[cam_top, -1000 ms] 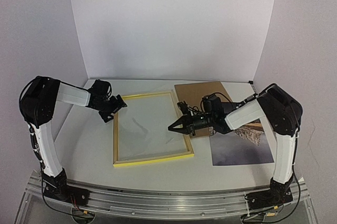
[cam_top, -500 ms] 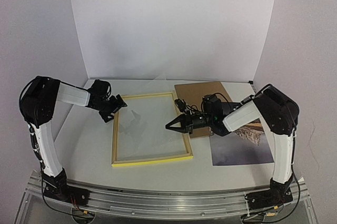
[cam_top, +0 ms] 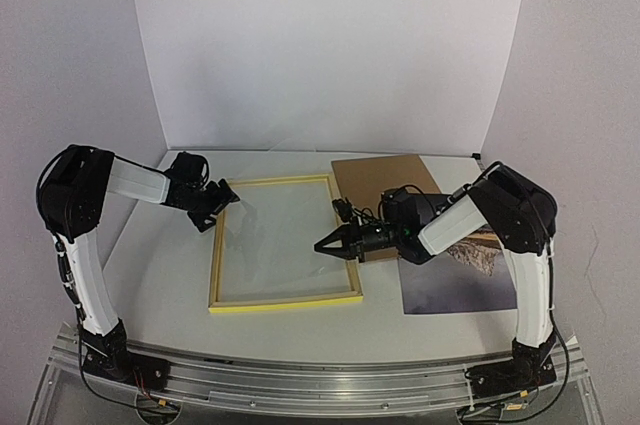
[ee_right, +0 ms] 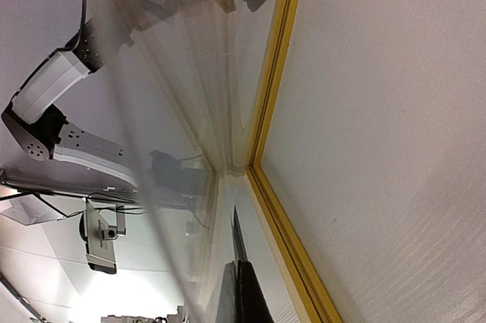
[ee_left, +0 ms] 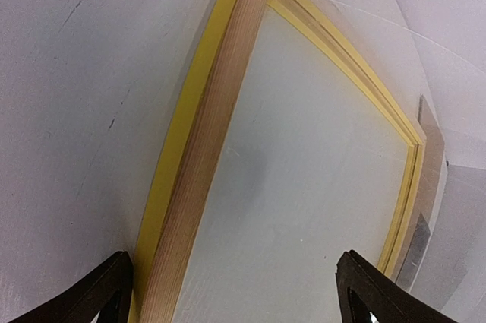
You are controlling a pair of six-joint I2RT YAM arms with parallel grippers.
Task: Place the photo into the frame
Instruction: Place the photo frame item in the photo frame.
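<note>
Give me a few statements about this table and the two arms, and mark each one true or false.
1. The photo already sits inside the frame. False: the photo lies picture side up to the right of the frame.
2. The left gripper is open. True: the left gripper has its fingers spread wide, either side of the frame's wooden left edge.
3. The right gripper hovers over the photo. False: the right gripper is at the frame's right edge, apparently closed on the clear pane.
4. A brown board lies beyond the frame's far right corner. True: the brown board lies flat there.
5. The frame is red. False: it is yellow.
</note>
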